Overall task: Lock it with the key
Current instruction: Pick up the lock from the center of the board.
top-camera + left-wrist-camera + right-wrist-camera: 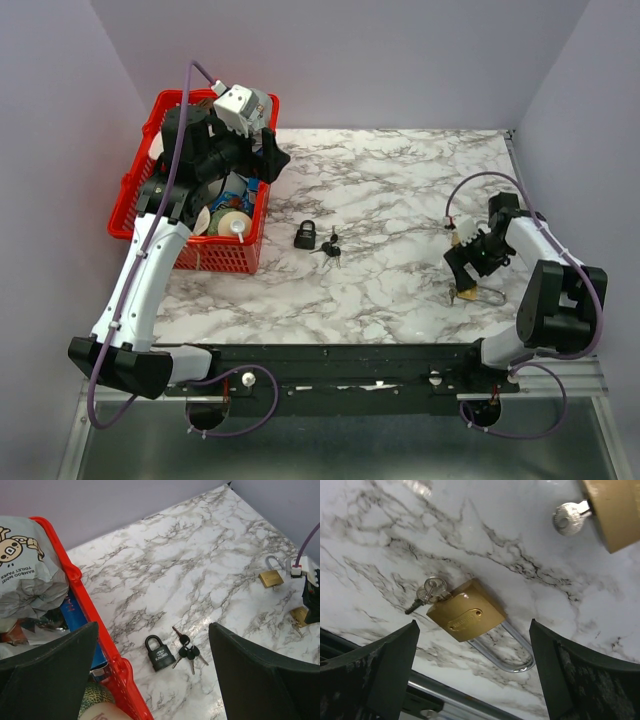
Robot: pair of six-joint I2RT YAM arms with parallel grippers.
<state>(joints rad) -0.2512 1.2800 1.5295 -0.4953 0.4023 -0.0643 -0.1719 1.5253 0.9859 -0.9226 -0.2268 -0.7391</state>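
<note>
A black padlock [305, 235] lies shut on the marble table with a bunch of black-headed keys [331, 248] just right of it; both show in the left wrist view, padlock [160, 653] and keys [187, 650]. My left gripper [272, 157] is open and empty, high above the red basket's edge [152, 628]. My right gripper [463, 263] is open and empty, hovering over a brass long-shackle padlock [466, 617] with keys [432, 590] in its keyhole. This padlock lies near the table's front edge [468, 294].
A red basket [136, 185] full of packets stands at the back left, under my left arm. A second brass padlock [615, 510] with a key [570, 516] in it lies just beyond the first, also in the top view [455, 237]. The table's front rail [445, 695] is close by.
</note>
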